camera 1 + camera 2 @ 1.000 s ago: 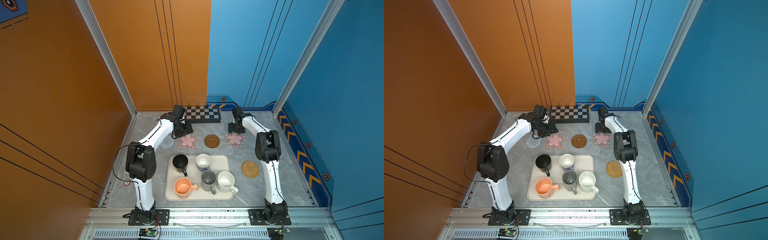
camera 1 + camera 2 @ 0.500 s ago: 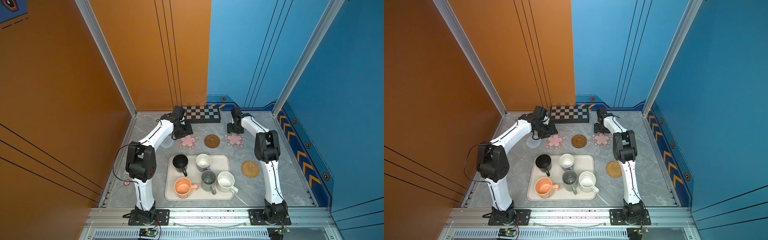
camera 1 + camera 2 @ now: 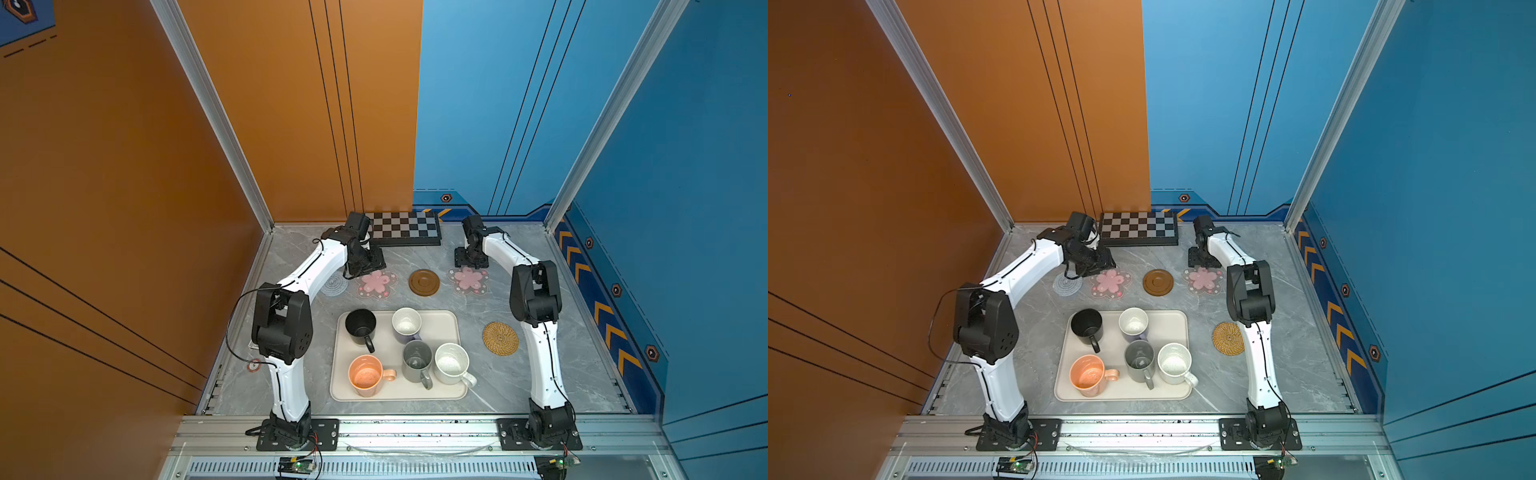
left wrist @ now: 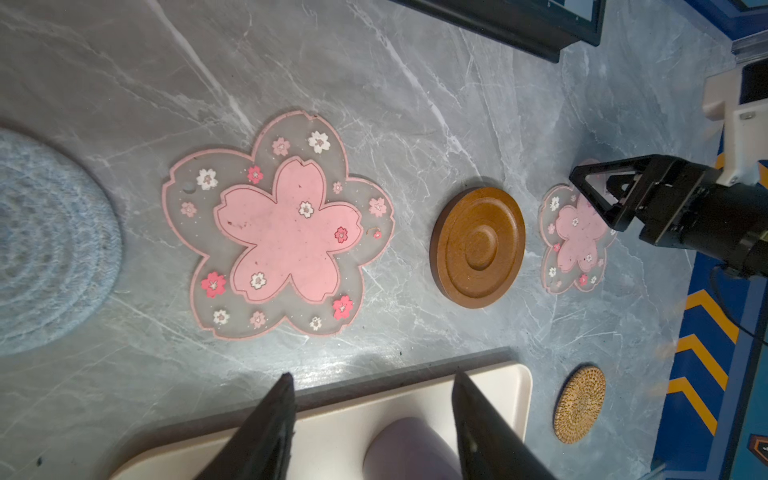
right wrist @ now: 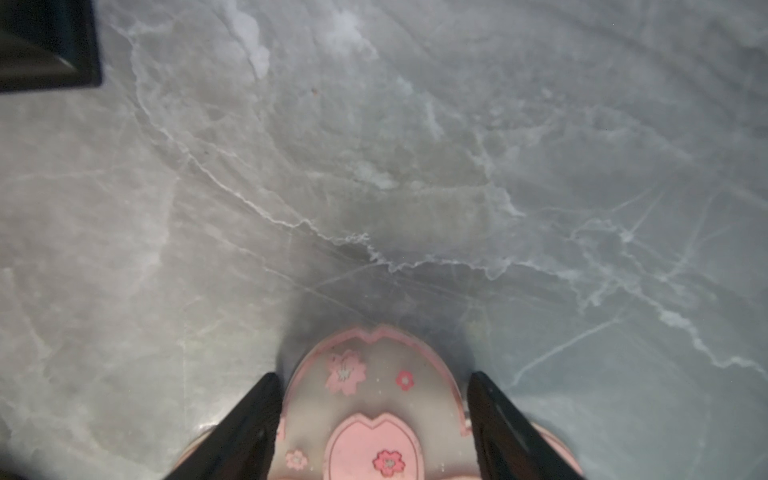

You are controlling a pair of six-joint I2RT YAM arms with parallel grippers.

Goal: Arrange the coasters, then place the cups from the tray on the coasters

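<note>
- Your left gripper (image 4: 372, 376): fingers spread, nothing between them; it hovers behind the left flower coaster (image 3: 376, 284).
- Your right gripper (image 5: 372, 374): fingers spread either side of one petal of the right flower coaster (image 3: 469, 280); you cannot tell whether they touch it.
- Rear row on the table (image 3: 490, 386), left to right in both top views: blue-grey coaster (image 3: 334, 285), left flower coaster, brown wooden coaster (image 3: 424, 282), right flower coaster.
- Rattan coaster (image 3: 500, 338): alone, right of the tray (image 3: 440, 320).
- Tray: holds five upright mugs. Black mug (image 3: 360, 326) and lavender mug (image 3: 406, 324) stand behind; orange mug (image 3: 365, 375), grey mug (image 3: 417, 359) and white speckled mug (image 3: 451, 362) in front.
- Checkerboard (image 3: 405, 227): by the back wall.
</note>
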